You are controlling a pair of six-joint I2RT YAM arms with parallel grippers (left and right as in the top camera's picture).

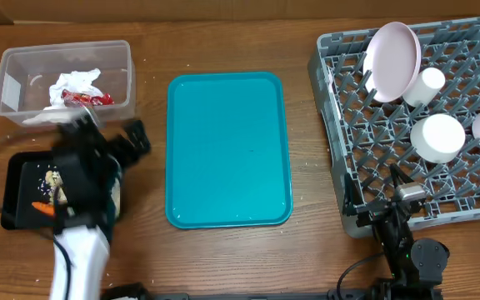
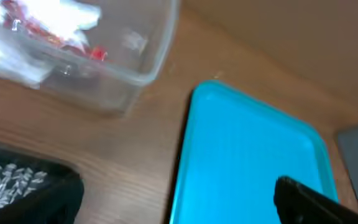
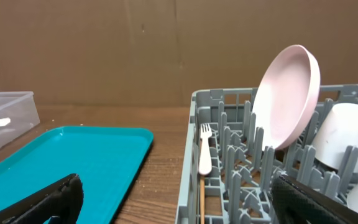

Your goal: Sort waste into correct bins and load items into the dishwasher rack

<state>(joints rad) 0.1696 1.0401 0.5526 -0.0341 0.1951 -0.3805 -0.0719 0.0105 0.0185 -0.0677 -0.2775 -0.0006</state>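
The red snack wrapper's (image 1: 88,99) print is too blurred to read. It lies with crumpled white napkins (image 1: 75,83) in the clear tub (image 1: 63,79) at the back left of a brown wood-grain bench (image 1: 307,258), with plain brown board behind.

Near the tub, the black tray (image 1: 19,193) holds an orange carrot (image 1: 43,208) and beige scraps (image 1: 55,185). A teal tray (image 1: 227,150) lies mid-bench.

The grey dishwasher rack (image 1: 373,167) on the right holds a tilted pale plate (image 1: 392,61), a cup (image 1: 425,86), two bowls (image 1: 438,137), a white fork (image 3: 204,149) and a wooden stick (image 3: 202,199).

The left claw (image 1: 133,137) and right claw (image 3: 176,202) both gape wide, gripping nothing.
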